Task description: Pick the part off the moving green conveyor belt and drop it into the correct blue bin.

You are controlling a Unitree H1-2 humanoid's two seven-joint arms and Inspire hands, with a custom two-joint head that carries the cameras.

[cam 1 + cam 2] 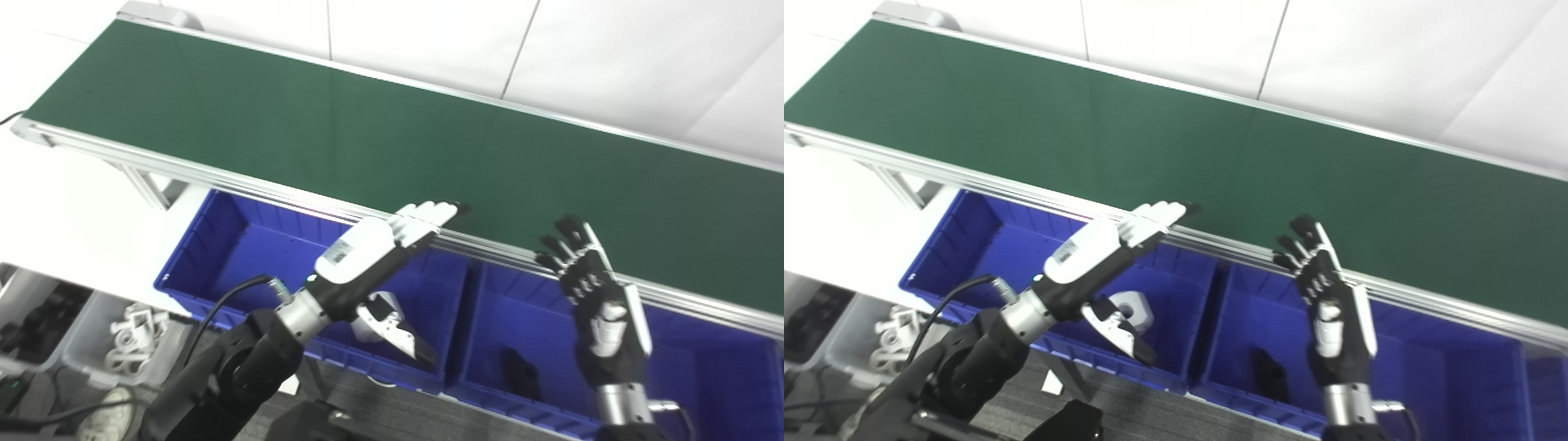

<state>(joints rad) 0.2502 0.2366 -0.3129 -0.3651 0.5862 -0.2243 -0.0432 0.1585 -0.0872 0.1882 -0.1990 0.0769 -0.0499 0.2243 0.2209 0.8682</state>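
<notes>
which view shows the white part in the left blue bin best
The right eye view: the white part lies mostly clear beside the left robot hand. In the left eye view that robot hand's thumb covers much of it.

left hand (373,245) label sticker, print unreadable

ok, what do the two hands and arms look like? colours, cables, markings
Left hand: white shell on the back and fingers, dark fingertips, a barcode-style label on the back, a silver wrist cuff, and a black forearm with a black cable looping in at the wrist. Right hand: mostly black with white panels on the back and side, a silver wrist cuff; no label is visible.
</notes>
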